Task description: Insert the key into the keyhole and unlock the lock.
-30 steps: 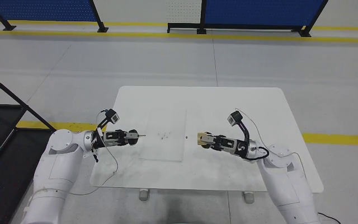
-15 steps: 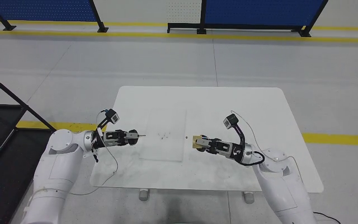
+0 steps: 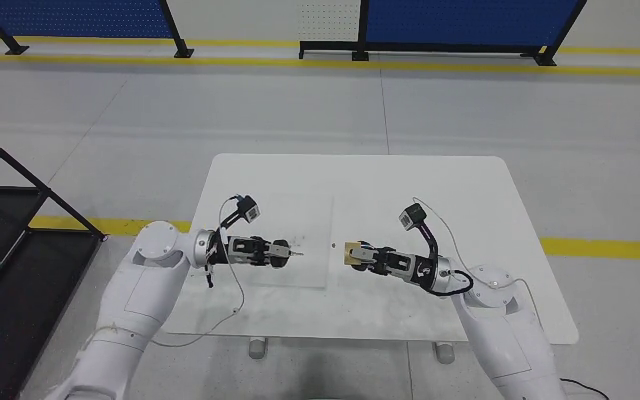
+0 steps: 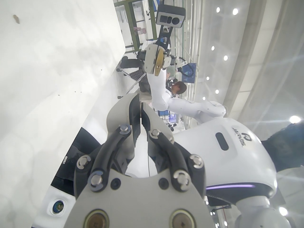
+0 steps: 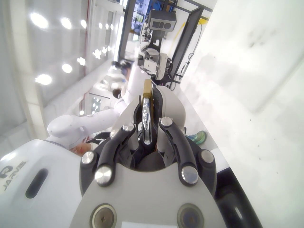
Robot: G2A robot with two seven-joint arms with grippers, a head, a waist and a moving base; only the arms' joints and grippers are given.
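Observation:
My left gripper (image 3: pixel 279 251) hovers over the middle of the white table (image 3: pixel 450 190), shut on a thin metal key (image 3: pixel 290 253) whose tip points at the lock. In the left wrist view the key (image 4: pixel 141 109) shows edge-on between the closed fingers (image 4: pixel 133 110). My right gripper (image 3: pixel 362 256) is shut on a brass padlock (image 3: pixel 350 254), its brass end facing the key across a short gap. The right wrist view has the padlock (image 5: pixel 147 88) and its silver shackle (image 5: pixel 146 119) clamped between the pads. The padlock (image 4: pixel 158 60) appears straight ahead of the key.
A pale rectangular mat (image 3: pixel 292 215) lies on the table under the gap between the grippers. A black rack (image 3: pixel 20 230) stands off the table's left side. Blue partitions (image 3: pixel 460 20) stand far behind.
My left arm has swung the key right, closing about half of the gap to the padlock. The right gripper shifted slightly left one second ago and has held still since.

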